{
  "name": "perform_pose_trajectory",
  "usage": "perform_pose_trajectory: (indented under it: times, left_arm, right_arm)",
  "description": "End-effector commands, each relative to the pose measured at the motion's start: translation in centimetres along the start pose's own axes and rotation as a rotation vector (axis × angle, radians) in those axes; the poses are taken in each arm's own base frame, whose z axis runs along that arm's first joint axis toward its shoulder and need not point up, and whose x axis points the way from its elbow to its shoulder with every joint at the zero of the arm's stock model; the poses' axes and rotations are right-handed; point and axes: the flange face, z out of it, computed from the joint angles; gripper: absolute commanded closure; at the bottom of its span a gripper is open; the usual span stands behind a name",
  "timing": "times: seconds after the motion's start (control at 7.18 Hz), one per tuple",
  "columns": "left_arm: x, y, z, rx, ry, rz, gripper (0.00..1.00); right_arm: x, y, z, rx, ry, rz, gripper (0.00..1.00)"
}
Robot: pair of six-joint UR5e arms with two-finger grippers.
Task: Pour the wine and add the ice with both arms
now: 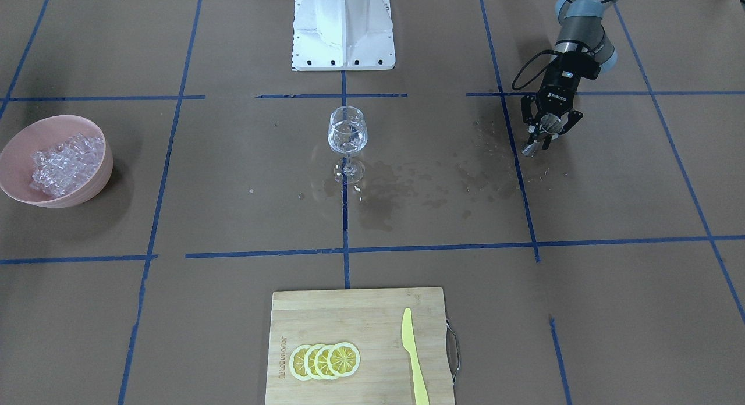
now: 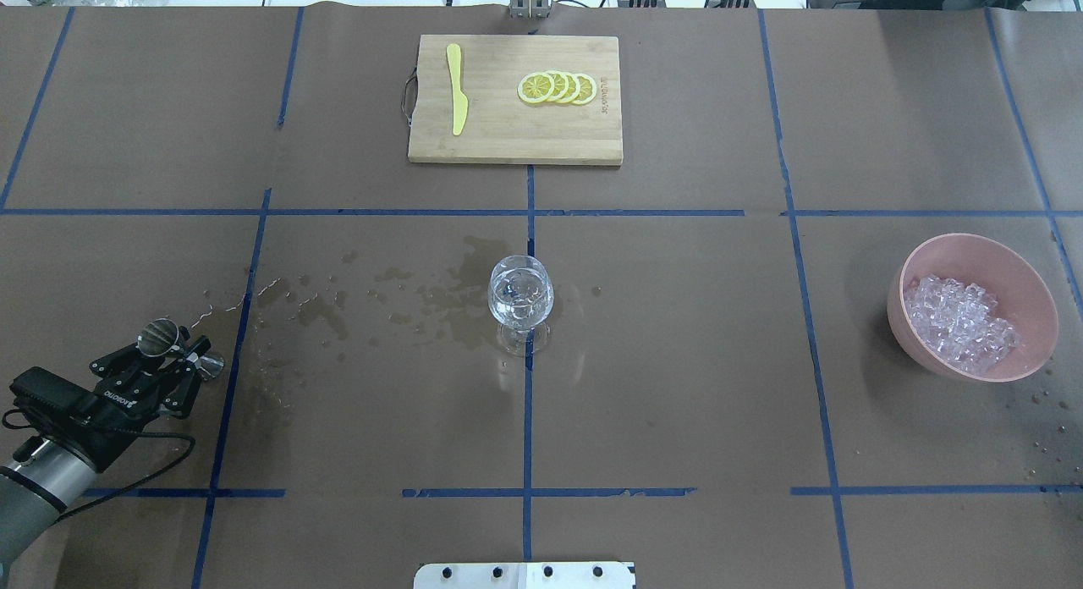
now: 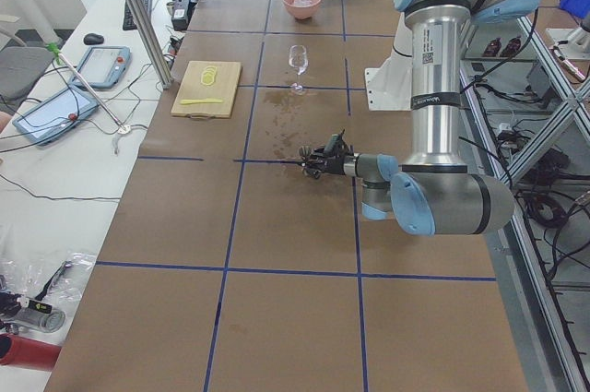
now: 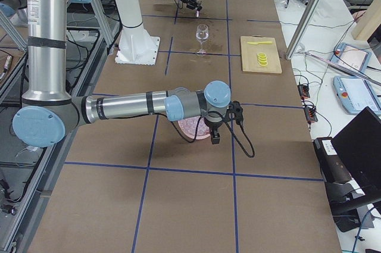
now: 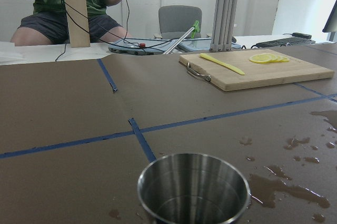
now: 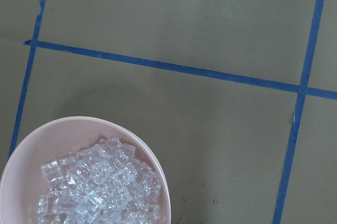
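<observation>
The ice [image 2: 960, 322] fills a pink bowl [image 2: 918, 259] at the table's right side; both also show in the right wrist view, the ice [image 6: 100, 187] low and left. A clear stemmed glass [image 2: 520, 297] stands upright at the table's middle. My left gripper [image 2: 173, 356] is low over the left side, shut on a small steel cup [image 2: 158, 337] that also shows in the left wrist view [image 5: 194, 190]. My right gripper [image 4: 214, 129] shows only in the exterior right view, above the bowl's edge; it is open.
Wet stains [image 2: 406, 305] spread over the brown paper between the steel cup and the glass. A wooden cutting board [image 2: 508, 136] at the far side carries lemon slices [image 2: 558, 88] and a yellow knife [image 2: 457, 98]. The white column foot [image 1: 343, 44] stands at the robot's side.
</observation>
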Motion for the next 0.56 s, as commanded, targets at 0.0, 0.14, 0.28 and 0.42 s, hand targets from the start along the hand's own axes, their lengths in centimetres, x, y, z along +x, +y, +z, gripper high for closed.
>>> perform_pose_trajectory:
  times: [0.0,0.14,0.28,0.42]
  left_arm:
    - [-0.09,0.04,-0.04,-0.001,-0.001,0.001,0.19]
    - [-0.17,0.05,-0.08,-0.002,-0.001,0.002,0.01]
    - [-0.2,0.01,-0.12,-0.002,-0.001,0.002,0.0]
    - [-0.35,0.03,-0.19,-0.003,-0.003,0.005,0.0]
  right_arm:
    - [-0.06,-0.01,-0.05,0.001,0.0,-0.001,0.0]
    - [-0.13,-0.02,-0.09,0.002,-0.002,0.008,0.0]
    - [-0.42,-0.07,-0.33,0.007,-0.001,0.01,0.0]
    - [-0.45,-0.07,-0.34,0.007,-0.002,0.012,0.0]
